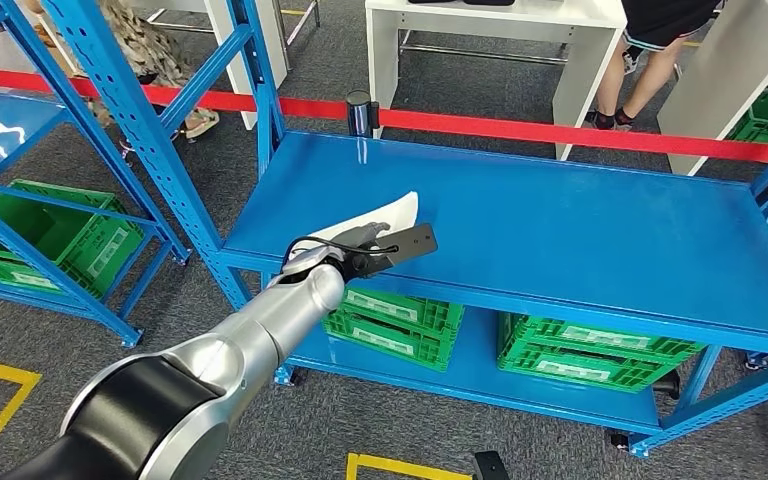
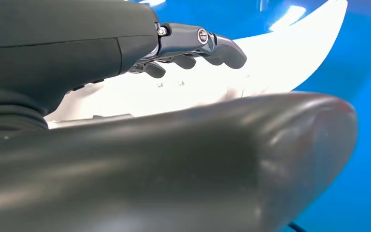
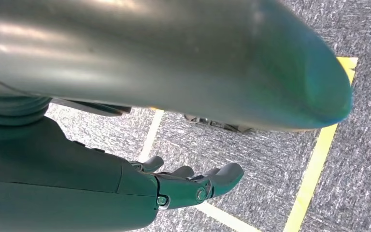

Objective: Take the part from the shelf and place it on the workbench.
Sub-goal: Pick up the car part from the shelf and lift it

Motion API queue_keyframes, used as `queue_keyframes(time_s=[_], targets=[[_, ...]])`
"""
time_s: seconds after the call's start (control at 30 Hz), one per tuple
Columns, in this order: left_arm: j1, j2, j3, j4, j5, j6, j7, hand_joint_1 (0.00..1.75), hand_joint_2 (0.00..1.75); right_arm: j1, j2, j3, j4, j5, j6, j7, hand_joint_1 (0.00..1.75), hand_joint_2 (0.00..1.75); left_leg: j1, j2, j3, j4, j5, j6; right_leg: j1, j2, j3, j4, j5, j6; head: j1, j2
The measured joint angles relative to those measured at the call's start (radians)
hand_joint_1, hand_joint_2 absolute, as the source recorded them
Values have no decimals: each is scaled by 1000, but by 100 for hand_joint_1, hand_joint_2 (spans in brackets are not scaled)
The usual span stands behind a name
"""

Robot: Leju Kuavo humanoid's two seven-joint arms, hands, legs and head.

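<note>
Over at nine o'clock stands the blue shelf [image 1: 130, 130], with a green crate [image 1: 45, 235] on its lower level. Moving in, the left hand [image 1: 365, 243] reaches over the near edge of the blue worktop [image 1: 580, 230], and the white part [image 1: 385, 218] lies under it, on or just above the surface; I can't tell which. In the left wrist view the fingers [image 2: 207, 46] hang open over the white part [image 2: 270, 63] with the thumb not yet closed, so the grip looks still open, though the contact itself is masked.

The risk as I read it: the part sits near the front edge at six o'clock, so letting go with it tilted or overhanging could drop it to the floor. A dragging thumb could pull it back.

The part's near half is hidden by the hand.

Off to five o'clock, the right hand [image 3: 193, 186] hangs over grey carpet, fingers loosely apart, holding nothing.
</note>
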Motion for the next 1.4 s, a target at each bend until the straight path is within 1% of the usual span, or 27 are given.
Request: queue_keyframes(time_s=[0.1,0.7,0.83,1.2,1.23,1.33,1.37,1.4], targets=[[2,0,0,0,0,-7,-5,175,0,1,0,0,0,0,0,-1,0,0,0,0,0,0,0,0,0,0,0,0,0,0,0,0],[11,4,0,0,-8,-12,-14,175,0,7,0,-7,0,-3,-2,-13,0,0,0,0,0,0,0,0,0,0,0,0,0,0,0,0],[13,7,0,0,-8,-11,-15,175,175,8,0,-9,0,-2,-2,-13,0,0,0,0,0,0,0,0,0,0,0,0,0,0,0,0],[19,21,0,0,-8,2,-14,175,175,9,-1,-10,0,1,-1,-12,0,0,0,0,0,0,0,0,0,0,0,0,0,0,0,0],[20,22,0,0,-8,3,-14,169,175,9,-1,-10,0,1,-1,-12,0,0,0,0,0,0,0,0,0,0,0,0,0,0,0,0],[21,24,0,0,-8,5,-14,38,44,9,-1,-10,0,1,-2,-12,0,0,0,0,0,0,0,0,0,0,0,0,0,0,0,0],[21,24,0,0,-8,6,-14,0,0,9,-1,-10,0,1,-2,-12,0,0,0,0,0,0,0,0,0,0,0,0,0,0,0,0],[21,25,0,0,-8,6,-14,0,0,9,-1,-10,0,1,-2,-12,0,0,0,0,0,0,0,0,0,0,0,0,0,0,0,0]])
